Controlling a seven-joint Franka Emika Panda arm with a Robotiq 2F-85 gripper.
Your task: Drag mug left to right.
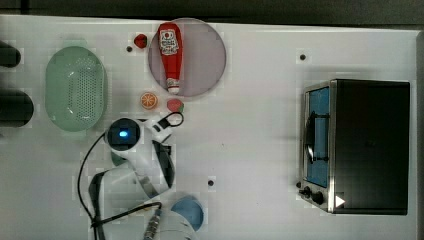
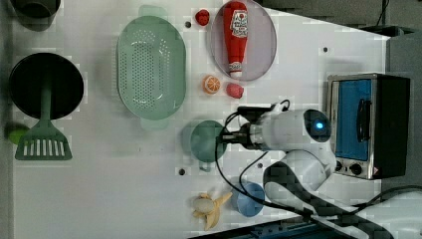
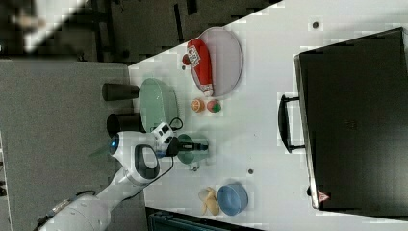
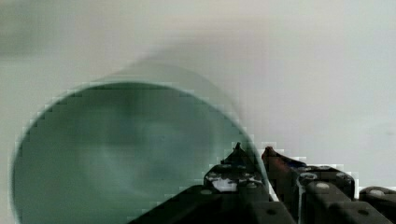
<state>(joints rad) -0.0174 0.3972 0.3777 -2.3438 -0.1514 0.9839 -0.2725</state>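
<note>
My pincer (image 4: 254, 156): fingers straddle the mug's rim, one inside the bowl and one outside, clamped on the wall (the wrist view shows the rim running between them).

The mug (image 2: 206, 141): teal-green, upright, mouth open upward, on the white table (image 2: 114, 199). In the left view it sits just below the colander, my wrist reaching it from the left view's right.

Blue dish (image 2: 249, 199): near the table edge, at the left view's lower middle, apart from the mug.

Banana (image 2: 209, 209): peeled, just beside the blue dish.

Orange slice (image 2: 211, 84) and strawberry (image 2: 235, 90): side by side, between the mug and the plate.

Colander (image 2: 151, 67): pale green, perforated, near the mug.

Plate (image 2: 266, 45): round, carrying a ketchup bottle (image 2: 235, 37) lying flat.

Toaster oven (image 1: 365, 145): well apart, at the top view's right.

Spatula (image 2: 44, 134): green, at the left view's far left, its handle crossing a black pot (image 2: 67, 84).
</note>
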